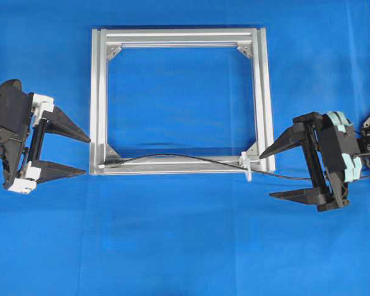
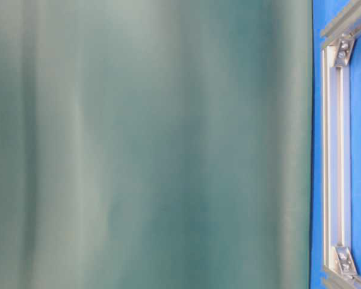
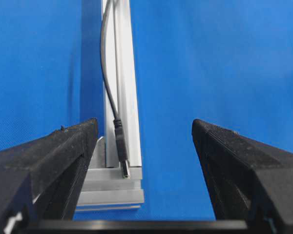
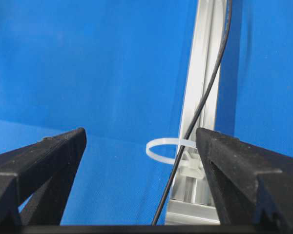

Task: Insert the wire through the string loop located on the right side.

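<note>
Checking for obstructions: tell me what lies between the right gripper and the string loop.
Only the black wire, a corner of the frame and bare blue cloth separate the right gripper from the string loop, per the overhead and right wrist views.

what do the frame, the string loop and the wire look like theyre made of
The frame looks like brushed aluminium: silver, matte sheen, slotted extruded rails. The string loop seems to be thin translucent white plastic, likely a cable tie, since it holds a stiff flat band shape. The wire appears rubber- or plastic-jacketed: matte black, bending freely, ending in a small metal-looking plug tip.
</note>
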Robot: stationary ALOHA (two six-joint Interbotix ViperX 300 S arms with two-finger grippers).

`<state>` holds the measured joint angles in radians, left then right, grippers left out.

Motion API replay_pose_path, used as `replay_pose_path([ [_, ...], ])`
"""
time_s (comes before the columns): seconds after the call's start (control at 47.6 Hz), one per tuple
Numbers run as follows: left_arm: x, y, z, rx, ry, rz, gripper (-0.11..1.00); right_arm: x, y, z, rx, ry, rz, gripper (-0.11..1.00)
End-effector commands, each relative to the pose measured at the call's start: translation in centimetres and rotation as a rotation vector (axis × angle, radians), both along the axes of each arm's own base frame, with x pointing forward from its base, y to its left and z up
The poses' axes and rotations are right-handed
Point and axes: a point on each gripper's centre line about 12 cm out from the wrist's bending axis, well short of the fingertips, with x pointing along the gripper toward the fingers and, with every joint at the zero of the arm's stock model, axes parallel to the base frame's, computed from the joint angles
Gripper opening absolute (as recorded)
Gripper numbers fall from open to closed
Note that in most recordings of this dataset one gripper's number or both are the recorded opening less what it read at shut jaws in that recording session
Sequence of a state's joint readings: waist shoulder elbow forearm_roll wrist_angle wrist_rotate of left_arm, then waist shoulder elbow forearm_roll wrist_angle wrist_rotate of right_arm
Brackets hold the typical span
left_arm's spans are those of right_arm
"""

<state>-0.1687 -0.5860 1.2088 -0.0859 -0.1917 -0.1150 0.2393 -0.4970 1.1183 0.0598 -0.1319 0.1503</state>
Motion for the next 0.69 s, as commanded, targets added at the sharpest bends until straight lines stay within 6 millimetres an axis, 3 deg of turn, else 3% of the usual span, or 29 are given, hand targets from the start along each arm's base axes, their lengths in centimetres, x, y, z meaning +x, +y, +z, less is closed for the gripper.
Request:
replay_pose_path([
  [0.0, 0.41, -0.02, 0.79, -0.003, -0.031, 0.001, 0.72, 0.39, 0.05, 0.89, 0.005, -0.030, 0.000, 0.90],
  [0.673, 0.47, 0.00, 0.84, 0.002, -0.034, 0.000, 0.72, 0.45, 0.11, 0.79, 0.003, -0.026, 0.001, 0.90],
])
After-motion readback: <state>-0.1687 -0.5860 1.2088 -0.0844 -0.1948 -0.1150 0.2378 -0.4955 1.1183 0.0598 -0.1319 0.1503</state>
